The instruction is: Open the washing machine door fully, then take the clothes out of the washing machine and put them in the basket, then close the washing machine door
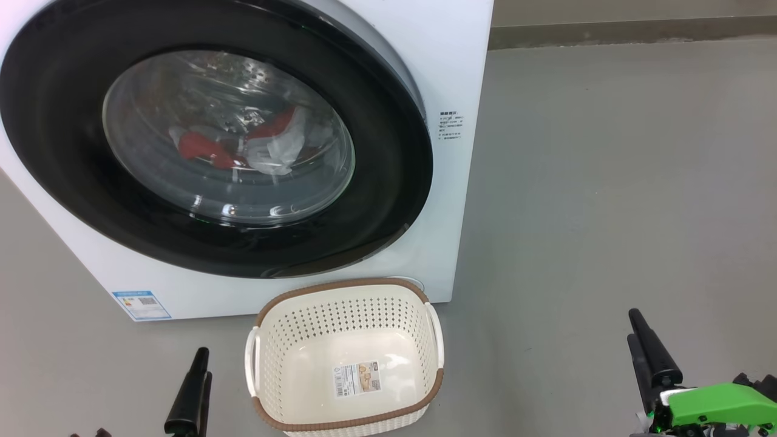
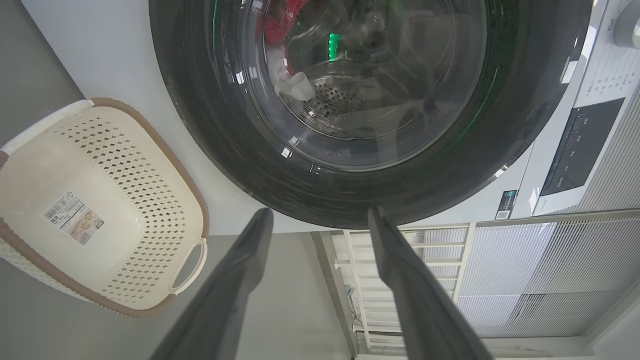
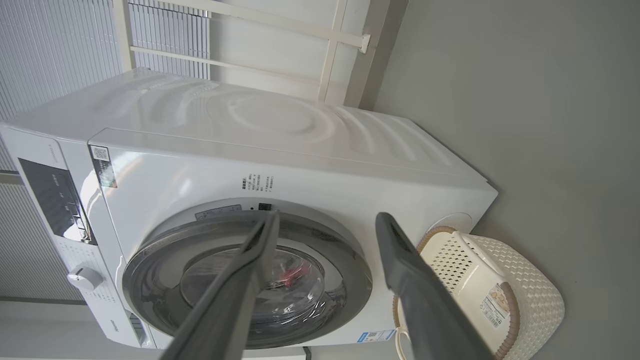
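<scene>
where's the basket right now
The basket sits on the floor at the bottom centre of the head view, close in front of the washing machine, just below its door.

floor (image 1: 607,182): plain grey, smooth
washer (image 1: 464,54): white, stands on the floor, left of centre
basket (image 1: 340,284): cream, upright on the floor just before the washer's lower front

The left claw (image 1: 204,364) hangs low, its two dark fingers (image 2: 235,285) pointing up and ahead, spread wide with nothing between them. The right claw (image 1: 634,326) is held the same way, well apart from the left, jaws gaping and empty. Just behind its fingers sits a green wrist cover (image 1: 716,405). Neither claw touches anything.
</scene>
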`<state>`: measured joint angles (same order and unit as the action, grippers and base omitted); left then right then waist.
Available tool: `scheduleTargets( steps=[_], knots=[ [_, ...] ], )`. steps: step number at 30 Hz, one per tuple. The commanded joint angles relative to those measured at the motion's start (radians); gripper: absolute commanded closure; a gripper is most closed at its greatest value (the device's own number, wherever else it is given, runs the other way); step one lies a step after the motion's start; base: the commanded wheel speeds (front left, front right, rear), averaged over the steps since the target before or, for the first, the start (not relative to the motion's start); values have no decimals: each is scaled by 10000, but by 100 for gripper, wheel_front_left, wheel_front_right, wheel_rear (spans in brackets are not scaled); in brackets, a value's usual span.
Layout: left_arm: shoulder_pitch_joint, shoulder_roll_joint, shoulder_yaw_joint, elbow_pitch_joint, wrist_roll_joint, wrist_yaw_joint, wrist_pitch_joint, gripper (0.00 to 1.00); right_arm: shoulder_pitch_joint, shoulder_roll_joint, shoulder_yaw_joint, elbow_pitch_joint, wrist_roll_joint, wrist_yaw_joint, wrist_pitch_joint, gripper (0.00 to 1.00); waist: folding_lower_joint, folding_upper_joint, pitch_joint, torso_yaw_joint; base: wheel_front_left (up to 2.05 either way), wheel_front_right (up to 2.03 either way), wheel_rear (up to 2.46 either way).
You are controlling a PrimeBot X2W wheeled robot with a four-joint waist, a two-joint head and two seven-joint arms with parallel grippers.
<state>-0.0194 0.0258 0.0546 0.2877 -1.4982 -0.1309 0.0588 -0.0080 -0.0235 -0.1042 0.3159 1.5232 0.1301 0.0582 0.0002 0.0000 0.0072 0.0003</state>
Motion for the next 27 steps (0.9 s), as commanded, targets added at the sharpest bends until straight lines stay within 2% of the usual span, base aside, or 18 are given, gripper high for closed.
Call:
scheduleTargets(
  steps=[1,11,27],
  knots=[
    [-144,132,23,-371,382,0,-120,0,-161,-170,118,-312,-396,3,-134,0,-2,0,6,-4,0,0,0],
    [-104,141,-33,-574,1875,22,-387,0,-83,-219,194,-404,-1414,3,-399,0,-2,0,32,-12,0,0,0],
    [23,160,-506,-951,4487,416,-891,0,62,-450,448,-470,-3730,3,-899,0,-2,0,68,-18,0,0,0]
  ],
)
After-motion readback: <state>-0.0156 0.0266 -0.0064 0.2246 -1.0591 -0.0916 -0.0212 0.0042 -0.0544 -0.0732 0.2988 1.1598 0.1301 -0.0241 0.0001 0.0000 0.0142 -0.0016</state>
